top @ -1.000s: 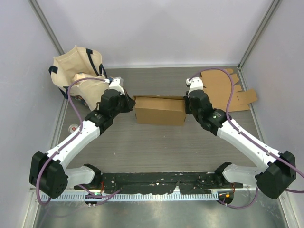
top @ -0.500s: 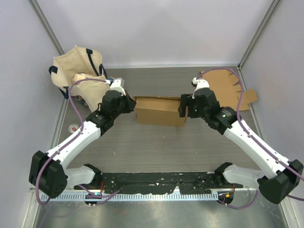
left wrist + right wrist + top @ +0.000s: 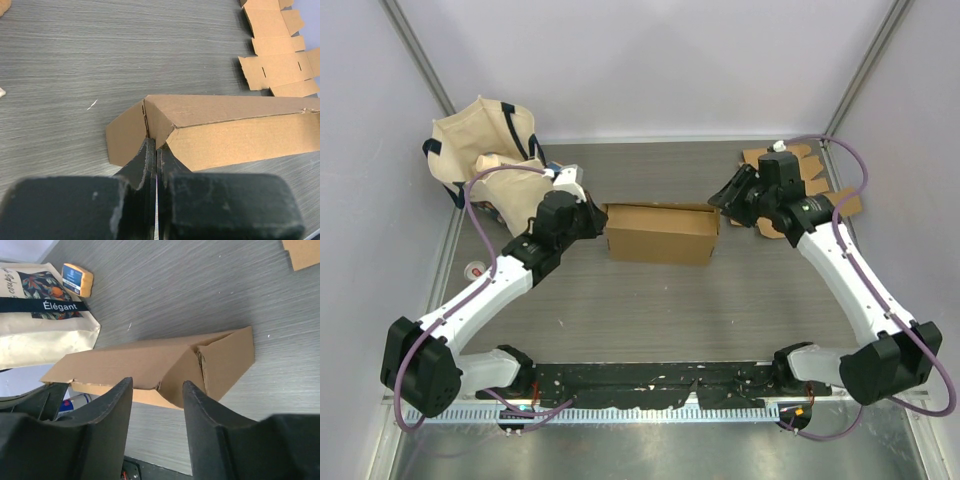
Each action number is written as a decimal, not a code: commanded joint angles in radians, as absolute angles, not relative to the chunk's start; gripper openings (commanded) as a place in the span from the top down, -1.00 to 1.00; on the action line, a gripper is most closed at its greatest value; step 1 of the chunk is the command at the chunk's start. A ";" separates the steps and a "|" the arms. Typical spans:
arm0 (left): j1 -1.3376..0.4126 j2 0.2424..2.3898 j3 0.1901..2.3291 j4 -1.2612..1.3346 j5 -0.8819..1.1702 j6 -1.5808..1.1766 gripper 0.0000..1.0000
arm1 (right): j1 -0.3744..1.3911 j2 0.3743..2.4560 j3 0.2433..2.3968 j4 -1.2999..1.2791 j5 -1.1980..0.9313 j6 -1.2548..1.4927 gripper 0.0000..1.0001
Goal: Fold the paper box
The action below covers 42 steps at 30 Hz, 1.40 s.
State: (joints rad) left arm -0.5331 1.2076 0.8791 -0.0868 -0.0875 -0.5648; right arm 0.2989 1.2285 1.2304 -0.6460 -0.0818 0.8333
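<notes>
Paper box (image 3: 658, 232), held above counter (image 3: 650, 300): left claw (image 3: 154, 146) together at left end; right claw (image 3: 156, 385) apart, clear of right end flap (image 3: 227, 365). Advice: brace left, press flap in squarely.

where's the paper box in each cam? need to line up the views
Top external: paper box is held above mid-table, at frame centre.
Left wrist: paper box runs from centre to the right edge, with its end flap at lower centre.
Right wrist: paper box lies across the centre, its open end to the right.
Shared landmark: flat cardboard blanks, towards the top right in all three views.
</notes>
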 commanded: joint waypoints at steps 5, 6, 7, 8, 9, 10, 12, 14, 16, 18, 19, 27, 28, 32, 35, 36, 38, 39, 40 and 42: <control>-0.551 1.224 0.870 -0.221 -0.063 -0.557 1.00 | 0.368 1.096 1.152 -0.572 -0.008 0.352 -0.04; -0.552 1.226 0.877 -0.224 -0.060 -0.554 1.00 | 0.367 1.062 1.128 -0.557 -0.012 0.329 -0.04; -0.551 1.226 0.880 -0.227 -0.060 -0.552 1.00 | 0.368 1.060 1.109 -0.546 -0.021 0.283 0.01; -0.552 1.224 0.882 -0.230 -0.063 -0.551 1.00 | 0.367 1.065 1.112 -0.549 -0.008 0.275 0.05; -0.552 1.224 0.884 -0.230 -0.064 -0.549 1.00 | 0.367 1.077 1.115 -0.551 -0.023 0.261 0.08; -0.552 1.221 0.882 -0.232 -0.067 -0.548 1.00 | 0.368 1.098 1.127 -0.557 -0.031 0.243 0.13; -0.551 1.221 0.882 -0.233 -0.071 -0.546 1.00 | 0.367 1.126 1.134 -0.560 -0.038 0.241 0.16; -0.552 1.220 0.881 -0.239 -0.071 -0.549 1.00 | 0.373 1.144 1.126 -0.537 -0.035 0.236 0.17; -0.552 1.220 0.874 -0.238 -0.071 -0.551 1.00 | 0.379 1.166 1.123 -0.519 -0.040 0.230 0.19; -0.554 1.218 0.874 -0.241 -0.072 -0.551 1.00 | 0.383 1.180 1.127 -0.515 -0.034 0.227 0.22; -0.554 1.218 0.873 -0.241 -0.074 -0.551 1.00 | 0.388 1.184 1.134 -0.514 -0.026 0.226 0.27; -0.555 1.227 0.874 -0.247 -0.089 -0.546 1.00 | 0.563 1.206 1.141 -0.561 0.282 0.141 0.97; -0.557 1.229 0.874 -0.247 -0.089 -0.546 1.00 | 0.577 1.207 1.129 -0.558 0.331 0.137 0.97; -0.557 1.229 0.868 -0.252 -0.094 -0.546 1.00 | 0.630 1.212 1.100 -0.554 0.448 0.071 0.97; -0.557 1.221 0.864 -0.252 -0.095 -0.546 1.00 | 0.630 1.198 1.072 -0.543 0.430 0.022 0.96; -0.557 1.221 0.864 -0.255 -0.098 -0.545 1.00 | 0.630 1.193 1.066 -0.538 0.419 0.021 0.97; -0.557 1.223 0.865 -0.256 -0.100 -0.543 1.00 | 0.632 1.180 1.025 -0.505 0.384 0.037 0.97; -0.557 1.223 0.865 -0.255 -0.098 -0.543 1.00 | 0.632 1.172 1.003 -0.488 0.382 0.052 0.97; -0.557 1.223 0.865 -0.256 -0.097 -0.548 1.00 | 0.634 1.152 0.952 -0.447 0.382 0.072 0.97; -0.558 1.221 0.862 -0.253 -0.094 -0.552 1.00 | 0.637 1.121 0.887 -0.390 0.385 0.119 0.97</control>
